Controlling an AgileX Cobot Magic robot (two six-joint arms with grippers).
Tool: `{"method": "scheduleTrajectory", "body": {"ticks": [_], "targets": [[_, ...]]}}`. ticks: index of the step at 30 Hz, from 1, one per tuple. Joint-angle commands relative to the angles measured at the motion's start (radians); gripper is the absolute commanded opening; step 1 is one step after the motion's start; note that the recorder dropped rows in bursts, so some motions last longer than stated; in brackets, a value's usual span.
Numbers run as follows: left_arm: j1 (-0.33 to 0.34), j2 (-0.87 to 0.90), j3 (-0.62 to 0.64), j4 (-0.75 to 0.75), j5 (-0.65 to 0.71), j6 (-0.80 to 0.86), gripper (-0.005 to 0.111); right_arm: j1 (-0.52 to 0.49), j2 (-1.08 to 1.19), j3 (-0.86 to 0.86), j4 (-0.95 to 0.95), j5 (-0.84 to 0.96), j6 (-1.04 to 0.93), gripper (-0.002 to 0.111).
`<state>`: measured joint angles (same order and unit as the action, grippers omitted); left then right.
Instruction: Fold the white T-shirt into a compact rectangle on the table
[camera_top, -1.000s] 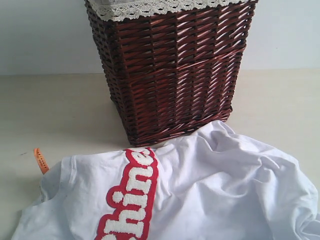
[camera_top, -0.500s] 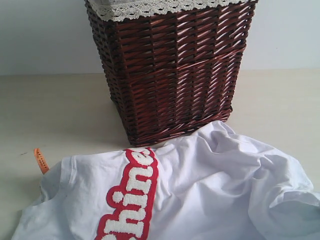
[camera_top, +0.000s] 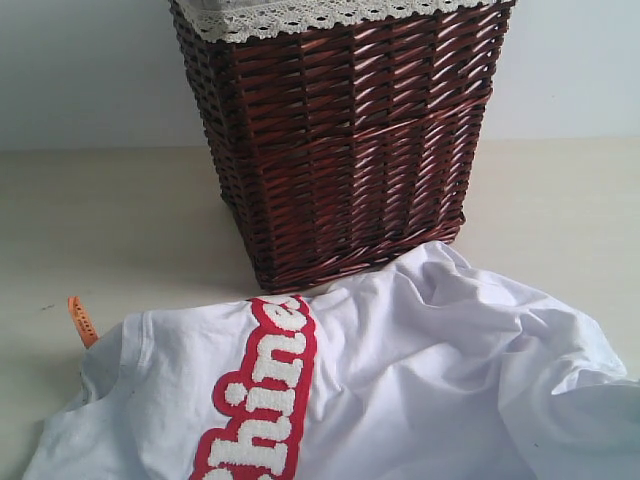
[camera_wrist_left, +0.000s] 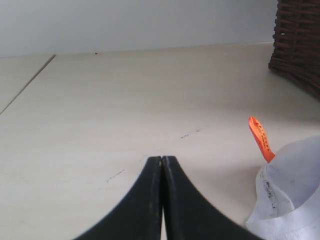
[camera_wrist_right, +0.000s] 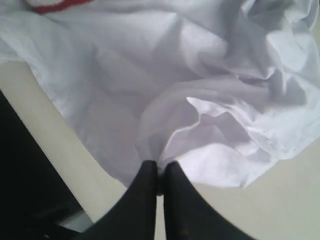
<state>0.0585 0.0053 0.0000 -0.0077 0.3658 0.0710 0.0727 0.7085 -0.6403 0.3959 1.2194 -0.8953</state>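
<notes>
The white T-shirt (camera_top: 420, 380) lies rumpled on the table (camera_top: 110, 220) in front of the basket, its red-banded lettering (camera_top: 265, 395) running toward the near edge and its orange neck tag (camera_top: 81, 320) sticking up at the left. In the right wrist view my right gripper (camera_wrist_right: 159, 165) is shut on a pinched fold of the T-shirt (camera_wrist_right: 200, 100) at its edge. My left gripper (camera_wrist_left: 162, 159) is shut on nothing, well above bare table (camera_wrist_left: 100, 100), with the orange tag (camera_wrist_left: 260, 138) and the collar (camera_wrist_left: 290, 190) off to one side. Neither gripper shows in the exterior view.
A tall dark red-brown wicker basket (camera_top: 340, 140) with white lace trim (camera_top: 300, 15) stands just behind the shirt, touching its far edge. A pale wall rises behind the table. The basket's corner (camera_wrist_left: 300, 45) also shows in the left wrist view.
The shirt's right side has been drawn up and inward, forming a raised fold at the right edge. The lettering, tag and basket have not moved.
</notes>
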Motion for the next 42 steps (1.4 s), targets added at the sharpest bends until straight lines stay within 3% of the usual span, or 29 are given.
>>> {"method": "scheduleTrajectory", "body": {"ticks": [1,6,15,23,29,36,38,42], "targets": [[0.000,-0.005,0.000,-0.003,-0.008,0.000,0.000,-0.003,-0.085,-0.006,0.121,0.002,0.167,0.000],[0.000,-0.005,0.000,-0.003,-0.008,0.000,0.000,-0.003,-0.250,-0.004,0.222,0.002,0.305,0.000],[0.000,-0.005,0.000,-0.003,-0.008,0.000,0.000,-0.003,-0.459,0.038,0.097,0.002,0.346,0.001],[0.000,-0.005,0.000,-0.003,-0.008,0.000,0.000,-0.003,-0.459,0.046,0.102,0.002,0.349,0.043],[0.000,-0.005,0.000,-0.003,-0.008,0.000,0.000,-0.003,-0.439,0.044,0.194,-0.054,0.318,0.047],[0.000,-0.005,0.000,-0.003,-0.008,0.000,0.000,-0.003,-0.022,0.027,-0.048,-0.757,0.318,0.047],[0.000,-0.005,0.000,-0.003,-0.008,0.000,0.000,-0.003,0.174,-0.010,-0.063,-0.791,0.311,0.045],[0.000,-0.005,0.000,-0.003,-0.008,0.000,0.000,-0.003,0.514,-0.109,-0.063,-0.660,0.172,0.040]]}}
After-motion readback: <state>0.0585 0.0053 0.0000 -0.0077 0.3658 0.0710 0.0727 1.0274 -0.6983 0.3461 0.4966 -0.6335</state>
